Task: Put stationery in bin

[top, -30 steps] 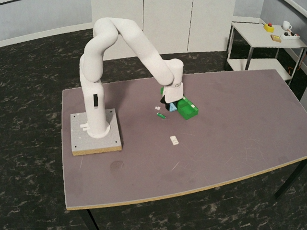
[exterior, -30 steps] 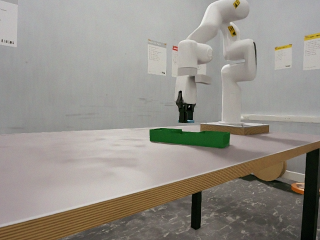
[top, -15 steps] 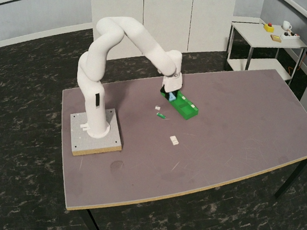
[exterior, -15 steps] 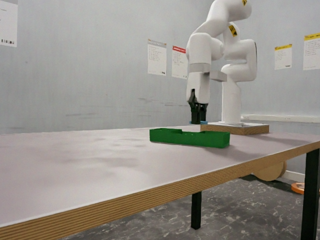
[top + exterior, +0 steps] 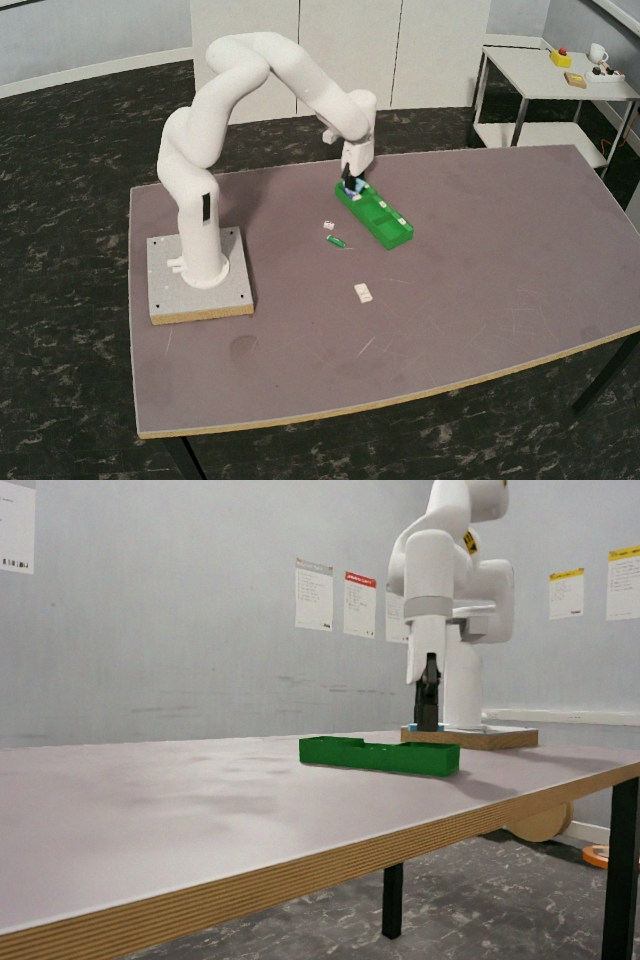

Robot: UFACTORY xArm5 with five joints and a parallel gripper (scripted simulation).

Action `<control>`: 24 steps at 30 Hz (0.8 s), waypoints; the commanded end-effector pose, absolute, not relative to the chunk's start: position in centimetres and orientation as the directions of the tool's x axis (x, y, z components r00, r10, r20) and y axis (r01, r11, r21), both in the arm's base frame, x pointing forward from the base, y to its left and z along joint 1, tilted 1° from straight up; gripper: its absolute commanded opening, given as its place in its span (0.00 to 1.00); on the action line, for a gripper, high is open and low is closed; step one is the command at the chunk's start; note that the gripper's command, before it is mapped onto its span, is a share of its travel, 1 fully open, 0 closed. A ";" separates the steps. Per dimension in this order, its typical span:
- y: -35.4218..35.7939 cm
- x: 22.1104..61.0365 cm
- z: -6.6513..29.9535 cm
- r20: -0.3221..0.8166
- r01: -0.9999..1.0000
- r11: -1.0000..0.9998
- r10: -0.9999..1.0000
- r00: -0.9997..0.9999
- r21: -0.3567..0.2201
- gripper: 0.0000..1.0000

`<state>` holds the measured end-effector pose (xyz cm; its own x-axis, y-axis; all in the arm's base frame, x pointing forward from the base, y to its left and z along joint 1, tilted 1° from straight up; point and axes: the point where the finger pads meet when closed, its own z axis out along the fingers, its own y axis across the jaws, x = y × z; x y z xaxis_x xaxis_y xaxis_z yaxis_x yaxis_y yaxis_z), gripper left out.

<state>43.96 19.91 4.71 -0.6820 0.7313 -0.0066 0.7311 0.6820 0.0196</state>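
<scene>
A green row of bins with three compartments lies slantwise in the middle of the table, with small white labels on its rim that I cannot read. My gripper points straight down over the end compartment nearest the robot base. It is shut on a small light blue block, held just above the bin's walls. A green-handled screwdriver, a small white item and a flat white piece lie on the table left of and in front of the bins.
The robot's base plate stands at the table's left side in the top view. A white side table with small objects stands far off at the back right.
</scene>
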 end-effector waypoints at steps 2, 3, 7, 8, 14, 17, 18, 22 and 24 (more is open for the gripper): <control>20.8 44.4 4.8 -0.011 0.616 0.788 0.616 -0.788 0.018 0.36; 20.8 44.4 4.8 -0.011 0.616 0.788 0.616 -0.788 0.018 0.36; 20.8 44.4 4.8 -0.013 0.472 0.881 0.473 -0.881 0.016 0.36; 20.8 44.4 4.8 -0.014 0.440 0.898 0.441 -0.898 0.015 0.36; 20.8 44.4 4.8 -0.015 0.235 0.972 0.235 -0.972 0.012 0.36; 20.8 44.4 4.8 -0.017 0.128 0.992 0.128 -0.992 0.011 0.36; 20.8 44.4 4.8 -0.017 0.092 0.996 0.092 -0.996 0.010 0.36; 20.8 44.4 4.8 -0.018 -0.031 0.999 -0.031 -0.999 0.008 0.36; 20.8 44.4 4.8 -0.018 -0.078 0.997 -0.078 -0.997 0.007 0.36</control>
<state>44.26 20.74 4.66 -0.9990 0.0430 -0.0137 0.0429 0.9991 0.0072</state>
